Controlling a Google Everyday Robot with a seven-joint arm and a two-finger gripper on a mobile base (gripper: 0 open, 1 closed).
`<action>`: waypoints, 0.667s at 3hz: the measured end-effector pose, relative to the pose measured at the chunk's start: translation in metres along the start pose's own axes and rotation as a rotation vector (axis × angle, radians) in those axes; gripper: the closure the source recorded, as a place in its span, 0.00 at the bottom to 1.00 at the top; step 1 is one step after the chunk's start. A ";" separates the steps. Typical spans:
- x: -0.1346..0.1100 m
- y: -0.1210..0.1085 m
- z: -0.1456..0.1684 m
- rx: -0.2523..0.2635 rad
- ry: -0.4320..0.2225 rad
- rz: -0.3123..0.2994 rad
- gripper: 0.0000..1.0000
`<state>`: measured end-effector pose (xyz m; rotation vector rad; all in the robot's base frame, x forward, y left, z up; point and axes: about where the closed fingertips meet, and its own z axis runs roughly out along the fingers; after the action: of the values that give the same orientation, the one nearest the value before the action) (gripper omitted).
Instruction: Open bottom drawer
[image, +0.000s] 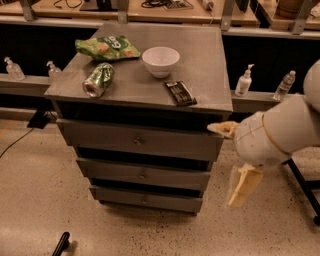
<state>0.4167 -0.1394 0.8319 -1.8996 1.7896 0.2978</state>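
The grey cabinet (210, 65) has three drawers, all pushed in. The bottom drawer (115, 196) is the lowest and slimmest front, with a small round knob (144, 201) at its centre. My gripper (221, 165) hangs at the cabinet's right front corner, level with the upper two drawers and above and to the right of the bottom drawer. It is open: one cream finger (222, 128) points left by the top drawer's right end, and the other finger (242, 185) hangs down beside the cabinet. It touches no knob.
On the cabinet top lie a green chip bag (106, 47), a crushed green can (98, 80), a white bowl (160, 60) and a dark snack bar (180, 93). Bottles (243, 81) stand on a ledge behind. A black frame leg (303, 186) is at right, and a dark object (61, 244) lies on the floor.
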 end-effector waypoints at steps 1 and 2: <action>0.007 0.021 0.089 0.035 -0.087 0.010 0.00; 0.006 0.017 0.084 0.045 -0.085 0.007 0.00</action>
<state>0.4161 -0.1026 0.7539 -1.8223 1.7336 0.3329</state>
